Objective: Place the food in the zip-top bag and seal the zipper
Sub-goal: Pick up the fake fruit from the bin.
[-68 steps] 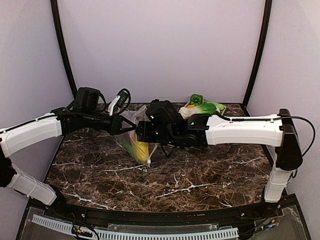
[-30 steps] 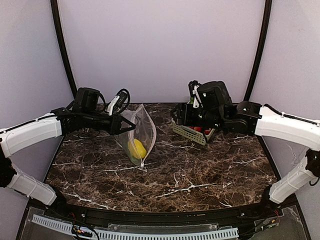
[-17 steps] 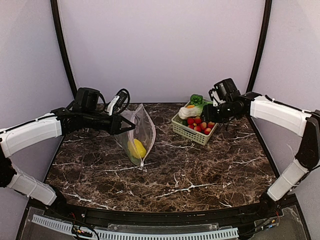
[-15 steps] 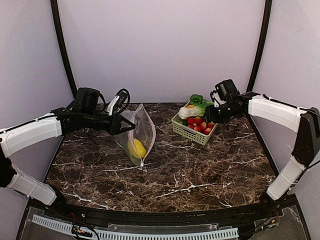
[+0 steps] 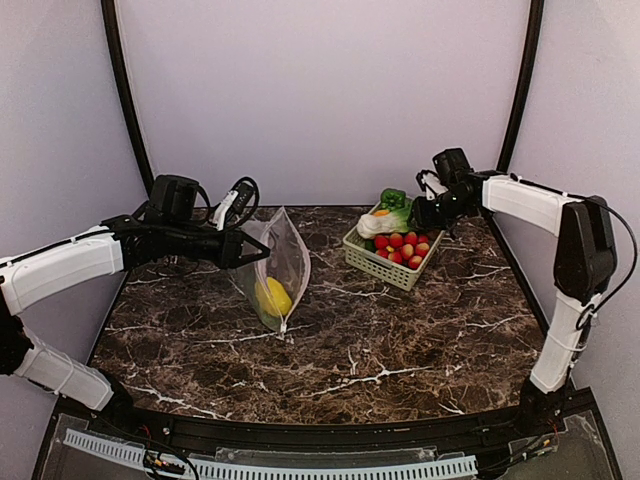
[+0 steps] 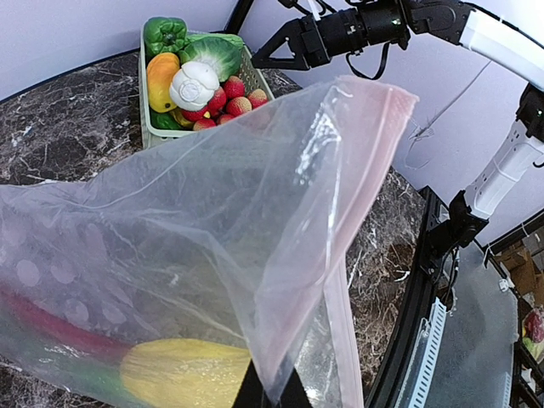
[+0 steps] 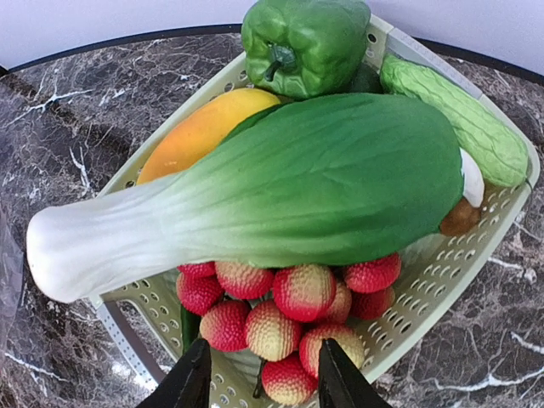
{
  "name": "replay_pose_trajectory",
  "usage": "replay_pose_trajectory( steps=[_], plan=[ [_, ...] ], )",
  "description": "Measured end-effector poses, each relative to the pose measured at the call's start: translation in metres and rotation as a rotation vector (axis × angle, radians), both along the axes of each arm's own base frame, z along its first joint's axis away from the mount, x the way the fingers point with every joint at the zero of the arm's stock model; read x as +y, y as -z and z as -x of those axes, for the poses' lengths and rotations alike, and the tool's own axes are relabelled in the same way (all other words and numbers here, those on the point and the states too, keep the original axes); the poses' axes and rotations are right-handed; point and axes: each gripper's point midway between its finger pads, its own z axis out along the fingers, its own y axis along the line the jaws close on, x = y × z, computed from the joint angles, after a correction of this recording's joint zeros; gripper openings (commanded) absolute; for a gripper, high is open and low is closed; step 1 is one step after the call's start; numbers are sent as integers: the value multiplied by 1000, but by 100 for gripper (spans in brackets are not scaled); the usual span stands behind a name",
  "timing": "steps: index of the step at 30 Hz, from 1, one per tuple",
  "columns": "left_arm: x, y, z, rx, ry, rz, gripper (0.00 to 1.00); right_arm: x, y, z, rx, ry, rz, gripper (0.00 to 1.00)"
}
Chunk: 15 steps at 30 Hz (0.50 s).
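While bok choy [image 7: 323, 178] spans the basket [image 7: 503, 228], it overlaps the lychee cluster [image 7: 280, 327].

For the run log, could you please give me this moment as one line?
left fingers: shut on zip-top bag | bag: yellow food inside, zipper unsealed | right fingers: open over lychee cluster in basket

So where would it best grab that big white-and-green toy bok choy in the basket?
Probably the white stalk end of the white-and-green plastic bok choy, coming down from above. It lies sideways atop the pile in the pale green lattice basket, and the stalk is slimmer than the broad leafy half, so the right tool could straddle it across its width.
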Motion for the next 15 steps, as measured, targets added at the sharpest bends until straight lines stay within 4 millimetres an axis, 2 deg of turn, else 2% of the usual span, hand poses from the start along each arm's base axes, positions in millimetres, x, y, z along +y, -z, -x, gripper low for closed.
replay_pose_trajectory(
  steps=[4, 8, 9, 11, 15],
  plan=[
    [0, 0, 0, 0, 0, 0, 1, -4, 14, -14, 12, 4, 8, 39],
    [0, 0, 0, 0, 0, 0, 1, -7, 35, -16, 51, 6, 24, 40],
    [0, 0, 0, 0, 0, 0, 1, -7, 38, -16, 57, 6, 26, 43],
    [0, 0, 0, 0, 0, 0, 1, -6, 42, -16, 65, 3, 26, 48],
    [0, 0, 0, 1, 1, 1, 1, -2, 45, -18, 65, -15, 12, 49]
  ],
)
